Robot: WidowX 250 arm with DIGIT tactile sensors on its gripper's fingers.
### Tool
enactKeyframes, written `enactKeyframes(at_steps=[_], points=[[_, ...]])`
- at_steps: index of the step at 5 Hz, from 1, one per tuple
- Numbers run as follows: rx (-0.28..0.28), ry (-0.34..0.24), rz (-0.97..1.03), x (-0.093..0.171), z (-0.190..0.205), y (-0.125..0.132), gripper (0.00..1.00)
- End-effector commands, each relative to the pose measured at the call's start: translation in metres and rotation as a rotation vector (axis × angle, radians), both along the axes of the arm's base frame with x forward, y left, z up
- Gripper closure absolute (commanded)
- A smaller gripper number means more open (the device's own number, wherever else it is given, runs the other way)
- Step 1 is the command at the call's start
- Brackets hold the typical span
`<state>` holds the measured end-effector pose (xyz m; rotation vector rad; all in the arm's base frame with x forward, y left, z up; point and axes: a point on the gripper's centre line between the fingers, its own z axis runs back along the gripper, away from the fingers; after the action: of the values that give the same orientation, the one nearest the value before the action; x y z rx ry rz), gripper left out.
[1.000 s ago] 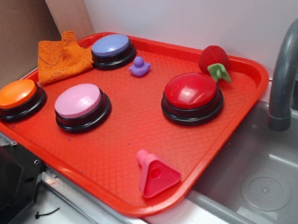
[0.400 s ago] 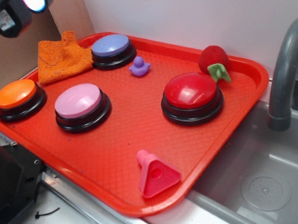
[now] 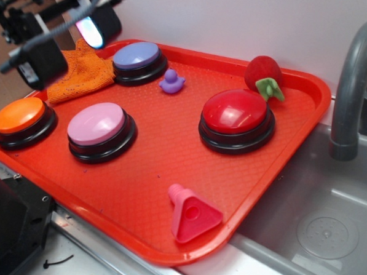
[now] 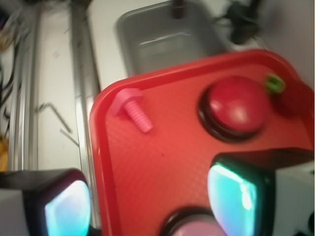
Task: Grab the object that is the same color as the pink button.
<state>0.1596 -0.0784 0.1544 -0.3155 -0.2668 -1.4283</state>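
One pink block [image 3: 192, 215] we see at the tray's [image 3: 142, 176] near edge, stub pointing toward the pink button [image 3: 96, 125] | gripper [image 3: 67, 40] wide open, empty, over far-left corner.

No text, label, brand or number can be read in either view. A pale patch is seen on the gripper [image 3: 64, 42] above the tray [image 3: 304, 82], but it is too blurred to be read.

I count four dome buttons on one red tray [image 3: 305, 115]: orange [image 3: 19, 115], pink [image 3: 96, 123], lavender-blue [image 3: 136, 55] and red [image 3: 234, 111]. I also see one purple duck [image 3: 172, 81], one plush strawberry [image 3: 263, 72], one pink triangular block [image 3: 192, 214] and one orange cloth [image 3: 84, 72].
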Motion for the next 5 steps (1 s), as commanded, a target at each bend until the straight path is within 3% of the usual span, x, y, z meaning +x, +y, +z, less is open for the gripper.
enactKeyframes(at_steps=[1,3,5], points=[[0.049,-0.065,-0.240,0.002,-0.048,-0.026,0.00],[0.169,-0.071,-0.257,0.011,-0.099,-0.055,0.00],[0.261,-0.070,-0.324,-0.001,-0.133,-0.074,0.00]])
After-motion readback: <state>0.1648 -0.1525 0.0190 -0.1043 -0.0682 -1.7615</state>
